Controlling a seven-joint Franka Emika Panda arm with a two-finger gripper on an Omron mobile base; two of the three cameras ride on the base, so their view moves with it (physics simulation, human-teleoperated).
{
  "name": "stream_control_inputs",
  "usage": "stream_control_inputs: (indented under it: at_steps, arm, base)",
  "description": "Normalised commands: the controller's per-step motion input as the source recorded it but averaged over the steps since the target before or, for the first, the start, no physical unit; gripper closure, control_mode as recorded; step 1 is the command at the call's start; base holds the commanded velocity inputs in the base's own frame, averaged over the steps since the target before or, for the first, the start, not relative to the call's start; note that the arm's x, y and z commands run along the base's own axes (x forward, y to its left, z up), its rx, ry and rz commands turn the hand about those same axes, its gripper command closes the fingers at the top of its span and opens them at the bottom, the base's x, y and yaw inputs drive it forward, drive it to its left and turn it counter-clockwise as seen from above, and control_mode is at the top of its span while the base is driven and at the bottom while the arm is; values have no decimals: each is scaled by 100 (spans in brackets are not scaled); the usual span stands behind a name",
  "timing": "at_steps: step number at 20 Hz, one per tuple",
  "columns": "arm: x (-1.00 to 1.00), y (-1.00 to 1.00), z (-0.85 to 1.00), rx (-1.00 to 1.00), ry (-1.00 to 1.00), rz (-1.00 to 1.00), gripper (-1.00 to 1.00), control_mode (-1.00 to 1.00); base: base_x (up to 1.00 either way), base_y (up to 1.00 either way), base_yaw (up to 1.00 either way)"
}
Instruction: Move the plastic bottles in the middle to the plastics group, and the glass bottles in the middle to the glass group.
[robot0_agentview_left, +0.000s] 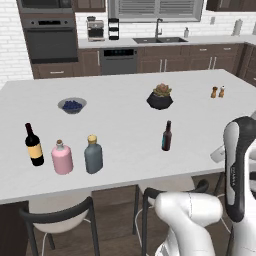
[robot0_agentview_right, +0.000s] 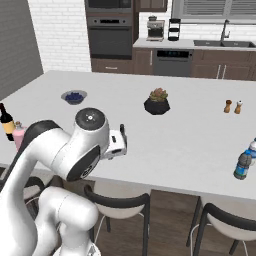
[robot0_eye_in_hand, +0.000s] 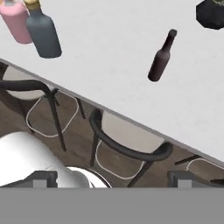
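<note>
The slim dark brown glass bottle (robot0_agentview_left: 167, 136) (robot0_eye_in_hand: 160, 57) stands alone in the middle of the white island, near its front edge. At the left, the pink glass bottle (robot0_agentview_left: 62, 158) (robot0_eye_in_hand: 15, 20) stands between the yellow-labelled wine bottle (robot0_agentview_left: 34, 145) and the grey flask (robot0_agentview_left: 93, 155) (robot0_eye_in_hand: 43, 34). Two blue-labelled plastic bottles (robot0_agentview_right: 243, 164) stand at the counter's far right. My gripper (robot0_eye_in_hand: 113, 178) (robot0_agentview_right: 121, 135) hangs open and empty over the island's front edge, short of the brown bottle.
A bowl of blueberries (robot0_agentview_left: 72, 105), a dark plant pot (robot0_agentview_left: 160, 98) and salt and pepper shakers (robot0_agentview_left: 217, 92) sit further back on the island (robot0_agentview_left: 125, 125). Black-backed stools (robot0_eye_in_hand: 127, 151) stand under the front edge, below my hand.
</note>
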Motion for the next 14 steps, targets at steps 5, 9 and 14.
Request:
stream_control_inputs:
  at_steps: [5,9,14]
  arm:
    - [3,100,21,-13,0,11,-100,-100]
    - [60,89,1,-16,0,-1,-100,-100]
    - [71,23,0,-6,-1,-24,-100,-100]
  base:
    - [0,0,0]
    - [0,0,0]
    - [0,0,0]
